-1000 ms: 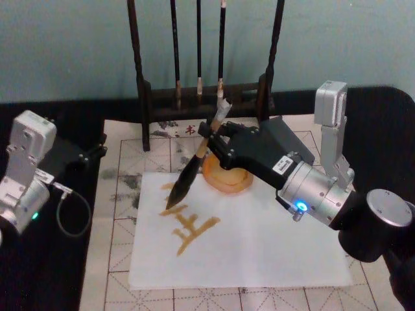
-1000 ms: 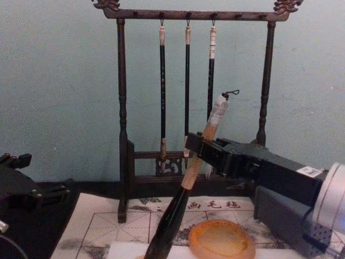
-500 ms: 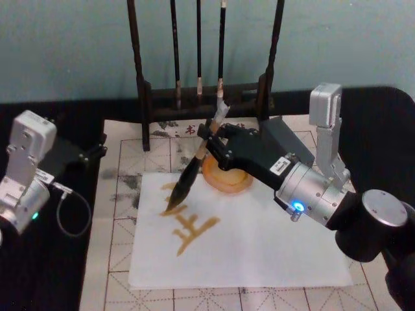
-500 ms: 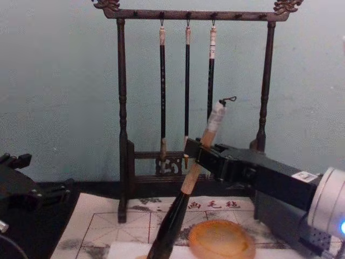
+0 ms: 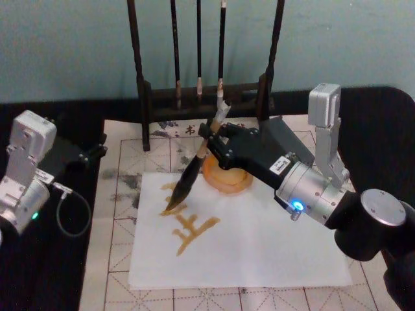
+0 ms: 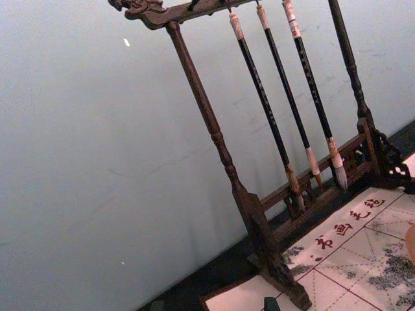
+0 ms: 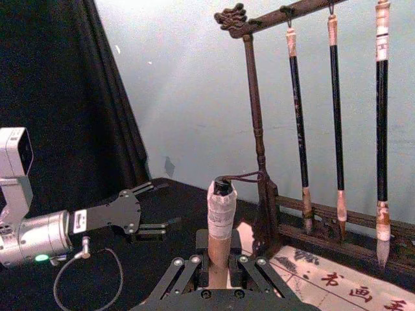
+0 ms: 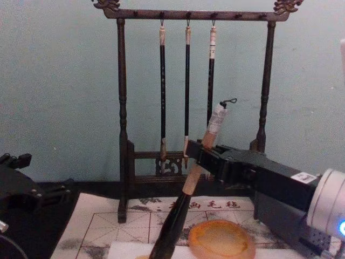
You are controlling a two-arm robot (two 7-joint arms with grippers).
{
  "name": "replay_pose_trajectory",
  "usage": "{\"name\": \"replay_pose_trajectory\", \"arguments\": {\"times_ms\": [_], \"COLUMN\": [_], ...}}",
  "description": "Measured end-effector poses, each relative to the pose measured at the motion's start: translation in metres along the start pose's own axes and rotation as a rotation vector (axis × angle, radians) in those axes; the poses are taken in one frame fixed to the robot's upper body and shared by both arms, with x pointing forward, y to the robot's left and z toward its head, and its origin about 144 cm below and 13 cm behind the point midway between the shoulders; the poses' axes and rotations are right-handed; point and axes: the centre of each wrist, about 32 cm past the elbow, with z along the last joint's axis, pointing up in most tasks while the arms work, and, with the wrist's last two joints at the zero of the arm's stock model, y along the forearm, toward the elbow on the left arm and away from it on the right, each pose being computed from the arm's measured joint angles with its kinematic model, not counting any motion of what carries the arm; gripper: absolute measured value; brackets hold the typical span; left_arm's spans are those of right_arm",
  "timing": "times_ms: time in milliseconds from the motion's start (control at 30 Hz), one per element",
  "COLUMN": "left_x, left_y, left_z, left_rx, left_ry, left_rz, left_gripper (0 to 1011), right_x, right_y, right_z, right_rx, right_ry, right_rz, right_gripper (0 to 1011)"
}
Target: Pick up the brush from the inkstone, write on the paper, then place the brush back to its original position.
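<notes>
My right gripper (image 5: 209,139) reaches in over the mat (image 5: 120,259), its fingers clamped on the tan handle of the brush (image 5: 189,173) just below the whitish cap. The brush leans away from me, cap up towards the rack (image 8: 188,14) and bristles down on the far left part of the paper (image 5: 259,240). From the head view the tip sits at the top stroke of an amber character (image 5: 192,230). I cannot tell whether it presses the sheet or hangs just above it.

So the pick-up is done: the inkstone (image 5: 225,181) lies bare just beyond the paper's far edge, partly under my wrist. The writing looks well along, with several joined strokes already laid down. I judge I am either finishing or touching up the uppermost one.

What is left, as I read it, is to lift the tip clear, swing it across to the inkstone and lay the brush there, then let go.

My left gripper (image 5: 100,146) hovers idle over the dark surface (image 5: 39,272) off to the left, fingers apart and holding nothing.
</notes>
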Motion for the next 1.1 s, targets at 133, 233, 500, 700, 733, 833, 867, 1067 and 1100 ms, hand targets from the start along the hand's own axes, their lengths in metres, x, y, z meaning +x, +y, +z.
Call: {"name": "replay_pose_trajectory", "arguments": {"times_ms": [133, 233, 500, 700, 733, 833, 867, 1067, 1100], "left_x": [0.000, 0.000, 0.000, 0.000, 0.000, 0.000, 0.000, 0.000, 0.000], "left_y": [0.000, 0.000, 0.000, 0.000, 0.000, 0.000, 0.000, 0.000, 0.000], "left_z": [0.000, 0.000, 0.000, 0.000, 0.000, 0.000, 0.000, 0.000, 0.000], "left_rx": [0.000, 0.000, 0.000, 0.000, 0.000, 0.000, 0.000, 0.000, 0.000], "left_ry": [0.000, 0.000, 0.000, 0.000, 0.000, 0.000, 0.000, 0.000, 0.000], "left_rz": [0.000, 0.000, 0.000, 0.000, 0.000, 0.000, 0.000, 0.000, 0.000], "left_gripper": [1001, 1001, 1001, 1001, 1001, 1001, 1001, 1001, 1001], "right_x": [0.001, 0.002, 0.004, 0.005, 0.006, 0.007, 0.007, 0.009, 0.010], "right_y": [-0.001, -0.002, -0.006, -0.008, -0.009, -0.010, -0.011, -0.013, -0.014], "right_z": [0.000, 0.000, 0.002, 0.004, 0.004, 0.005, 0.005, 0.006, 0.006], "right_rx": [-0.001, -0.002, 0.001, 0.003, 0.003, 0.004, 0.005, 0.004, 0.004], "right_ry": [-0.005, -0.009, -0.014, -0.019, -0.023, -0.025, -0.026, -0.033, -0.035], "right_rz": [-0.003, -0.006, -0.013, -0.020, -0.023, -0.026, -0.028, -0.038, -0.041], "right_gripper": [185, 185, 185, 185, 185, 185, 185, 185, 185]}}
